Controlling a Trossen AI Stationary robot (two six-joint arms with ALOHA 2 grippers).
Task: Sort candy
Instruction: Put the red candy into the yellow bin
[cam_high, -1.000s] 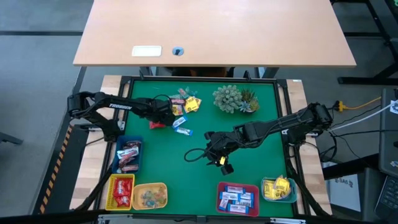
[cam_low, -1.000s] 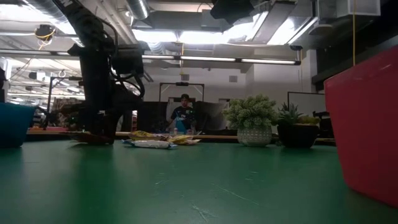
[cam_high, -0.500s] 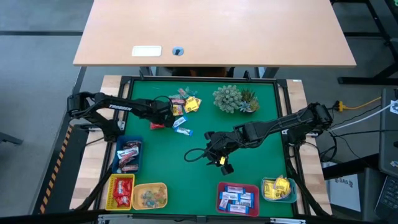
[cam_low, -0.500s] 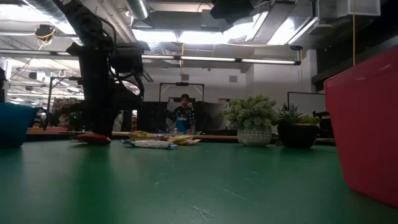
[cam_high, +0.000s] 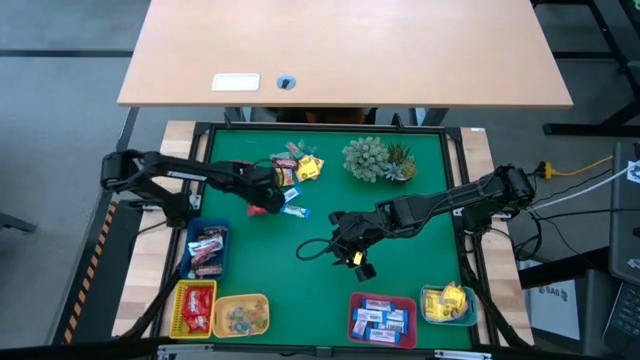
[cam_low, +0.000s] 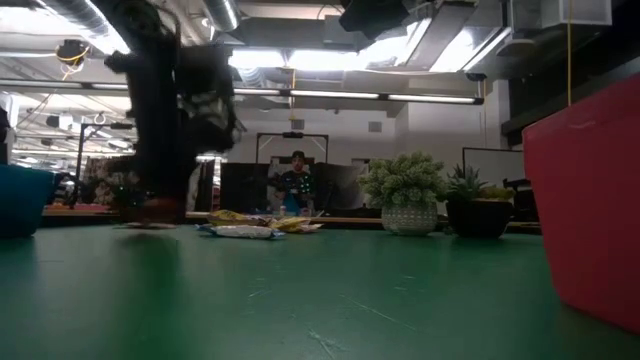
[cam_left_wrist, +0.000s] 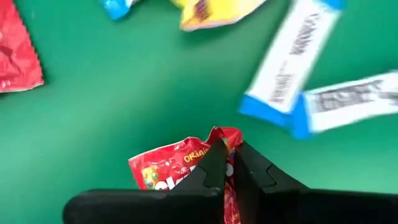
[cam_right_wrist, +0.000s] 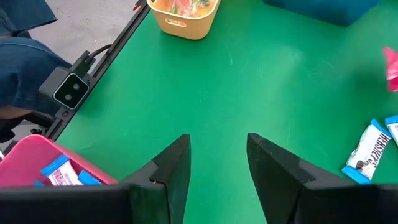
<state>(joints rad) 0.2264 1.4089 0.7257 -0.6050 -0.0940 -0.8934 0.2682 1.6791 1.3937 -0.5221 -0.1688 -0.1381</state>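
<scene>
My left gripper (cam_high: 264, 206) is beside the loose candy pile (cam_high: 298, 168) at the far middle of the green mat, shut on a red-wrapped sweet (cam_left_wrist: 180, 167). Blue-and-white bars (cam_left_wrist: 292, 62) and a yellow sweet (cam_left_wrist: 211, 11) lie flat on the mat just past it. In the low view the left gripper (cam_low: 150, 205) shows blurred, with the red sweet under it. My right gripper (cam_high: 347, 243) hangs open and empty over the mat's middle; its own view shows the open right gripper (cam_right_wrist: 217, 162) above bare mat. My left gripper pinches the red sweet by an edge of its wrapper (cam_left_wrist: 219, 138) between the two shut fingertips, coming from above and pointing down. The rest of the wrapper spreads out to one side of the fingers. Whether it clears the mat I cannot tell.
Along the near edge stand trays: blue (cam_high: 207, 248), yellow (cam_high: 195, 305), pale orange, a pink one holding blue-and-white bars (cam_high: 382, 318) and a blue one holding yellow sweets (cam_high: 447, 303). A spiky green plant (cam_high: 378, 160) stands at the far right. Bare mat lies between the arms.
My left gripper has moved a little toward the table's right and near edge, carrying the red sweet with it. In the low view the arm is blurred with motion and the sweet sits slightly higher than before. The right arm has kept still.
</scene>
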